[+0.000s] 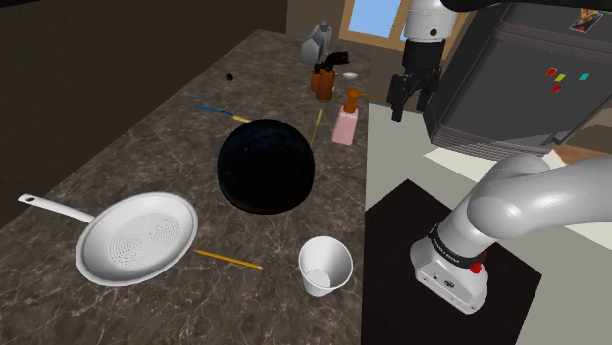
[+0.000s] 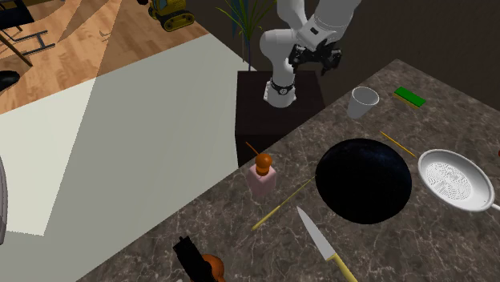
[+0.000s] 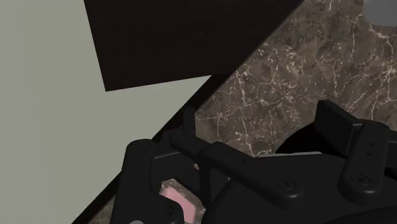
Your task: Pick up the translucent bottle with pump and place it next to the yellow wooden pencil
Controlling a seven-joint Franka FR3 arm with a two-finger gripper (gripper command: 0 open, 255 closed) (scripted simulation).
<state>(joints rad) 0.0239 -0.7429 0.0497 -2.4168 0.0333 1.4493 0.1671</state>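
Note:
The pink translucent bottle (image 1: 344, 124) with an orange pump stands upright near the counter's edge, also seen in the second exterior view as the bottle (image 2: 262, 179). A thin yellow pencil (image 1: 316, 124) (image 2: 280, 206) lies just beside it, toward the black bowl. A second yellow pencil (image 1: 228, 259) (image 2: 397, 144) lies between the pan and the cup. My gripper (image 1: 409, 96) (image 2: 316, 58) hangs open and empty, high up and off the counter's edge, to the shoulder view's right of the bottle. Under the gripper (image 3: 238, 130) a pink corner of the bottle (image 3: 181, 198) shows.
A large black bowl (image 1: 265, 165) sits mid-counter. A white pan (image 1: 137, 238), a white cup (image 1: 326, 265), a knife (image 1: 221, 111) and a brown pump bottle (image 1: 324, 82) surround it. A green block (image 2: 409, 97) lies near the cup. A dark fridge (image 1: 520, 69) stands behind the gripper.

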